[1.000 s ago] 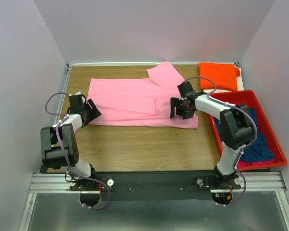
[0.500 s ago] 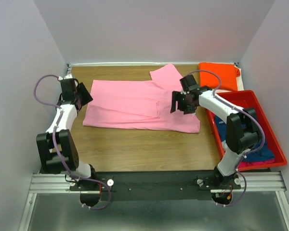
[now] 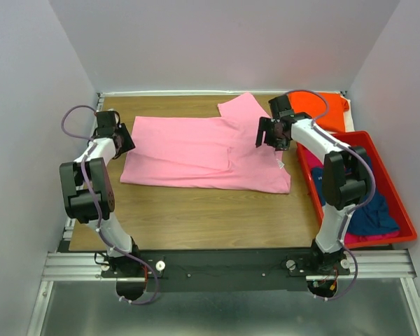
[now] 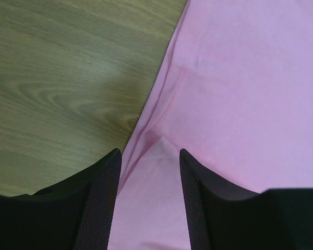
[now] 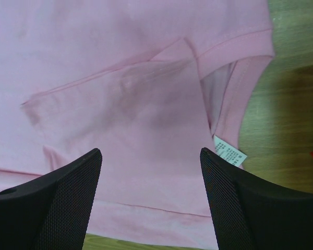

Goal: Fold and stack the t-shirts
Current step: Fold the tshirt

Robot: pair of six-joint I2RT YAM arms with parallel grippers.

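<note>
Nearest thing on the wood table (image 3: 196, 210) is the red bin (image 3: 402, 210), over at about 4 o'clock, with a navy shirt (image 3: 374, 213) bunched up inside and a sliver of magenta shirt (image 3: 355, 239) peeking out at its near end. Past that, the pink shirt (image 3: 189, 150) is spread flat across the middle of the table, long side running 9 to 3 o'clock, one sleeve (image 3: 241, 108) poking off toward 1 o'clock and the little white label (image 5: 229, 155) flipped out by the neck hole at the 3 o'clock end. The left gripper (image 3: 128, 140) is down at the shirt's 9 o'clock edge, fingers (image 4: 107, 198) apart and straddling a raised ridge of the hem (can't tell from the wrist view if the pads are actually pressing on it). The right gripper (image 3: 273, 140) is over the shirt's 2 o'clock corner near the collar, fingers spread wide with only flat pink fabric under them, nothing gripped. Farthest back, at 1 o'clock in the corner of the table, is the orange shirt (image 3: 320, 106), already folded into a neat block, just beyond the far end of the bin.
</note>
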